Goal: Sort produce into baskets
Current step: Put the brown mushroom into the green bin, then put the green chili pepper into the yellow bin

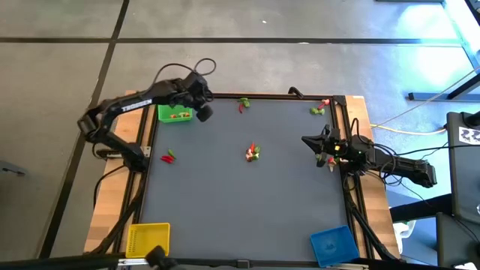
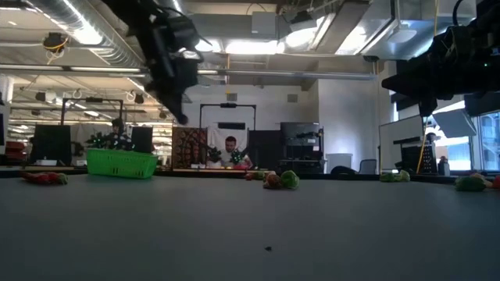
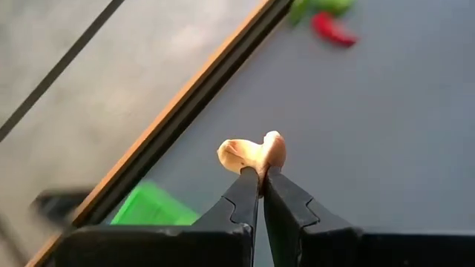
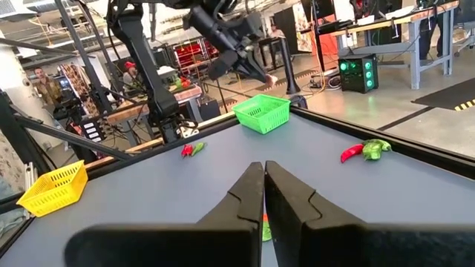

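- While my left hand (image 3: 261, 172) pinches a pale produce piece (image 3: 252, 152) between its closed fingertips, it hangs above the table near the far-left corner, just beside the green basket (image 1: 173, 113).
- That piece is caught only by its lower edge; most of it sticks out past the tips, so I judge the hold thin. A jolt or quick swing could flick it loose before I reach a basket, and it might bounce off the table's far edge.
- Some red and pale bits (image 1: 178, 115) already lie in the green basket. If pale does not belong with them, letting go here would put it in the wrong place.
- More produce lies loose: a red-green pair (image 1: 168, 157) near the left edge, a small cluster (image 1: 253, 153) mid-table, a pair (image 1: 243, 104) at the far edge, more (image 1: 319, 109) toward the far-right corner.
- The yellow basket (image 1: 148, 238) sits at the near-left corner and the blue basket (image 1: 334, 245) at the near-right, both well apart from me; a long carry raises the slipping risk.
- My right hand (image 1: 322, 150) waits by the right edge, fingers closed on nothing.
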